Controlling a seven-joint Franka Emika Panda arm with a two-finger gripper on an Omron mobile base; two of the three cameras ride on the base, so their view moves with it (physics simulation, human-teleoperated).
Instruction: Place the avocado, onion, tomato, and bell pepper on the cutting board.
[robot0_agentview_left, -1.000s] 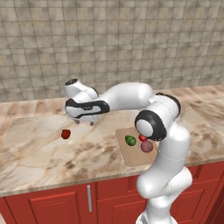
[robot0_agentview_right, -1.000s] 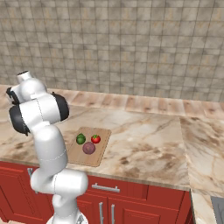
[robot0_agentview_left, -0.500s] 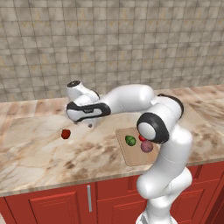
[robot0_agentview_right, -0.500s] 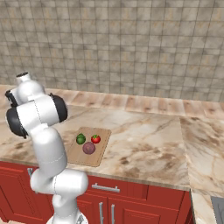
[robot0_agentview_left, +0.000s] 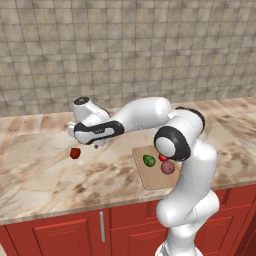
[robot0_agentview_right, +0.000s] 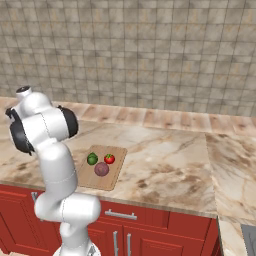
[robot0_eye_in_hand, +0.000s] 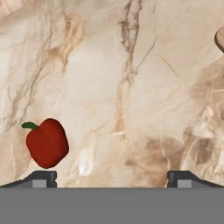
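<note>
The deep-red bell pepper (robot0_agentview_left: 75, 153) lies alone on the marble counter, well left of the cutting board (robot0_agentview_left: 150, 181). My gripper (robot0_agentview_left: 84, 142) hangs open just above and right of the pepper, with nothing between its fingers. Seen from the hand, the bell pepper (robot0_eye_in_hand: 47, 143) sits beside the left fingertip (robot0_eye_in_hand: 42, 177), off-centre from the gripper (robot0_eye_in_hand: 111, 178). On the board rest the avocado (robot0_agentview_left: 148, 160), the tomato (robot0_agentview_left: 162, 158) and the onion (robot0_agentview_left: 168, 167). From the right, the cutting board (robot0_agentview_right: 113, 178) carries the avocado (robot0_agentview_right: 92, 159), tomato (robot0_agentview_right: 109, 159) and onion (robot0_agentview_right: 101, 169).
The counter (robot0_agentview_left: 40, 175) runs along a tiled wall (robot0_agentview_left: 150, 55), with red cabinets (robot0_agentview_left: 60, 235) under its front edge. A corner of the cutting board (robot0_eye_in_hand: 220, 38) shows at the hand view's upper right. My own arm arches over the board's right side.
The hand has come down a little toward the counter beside the bell pepper. The vegetables and the board have not moved, and the jaws stay open.
</note>
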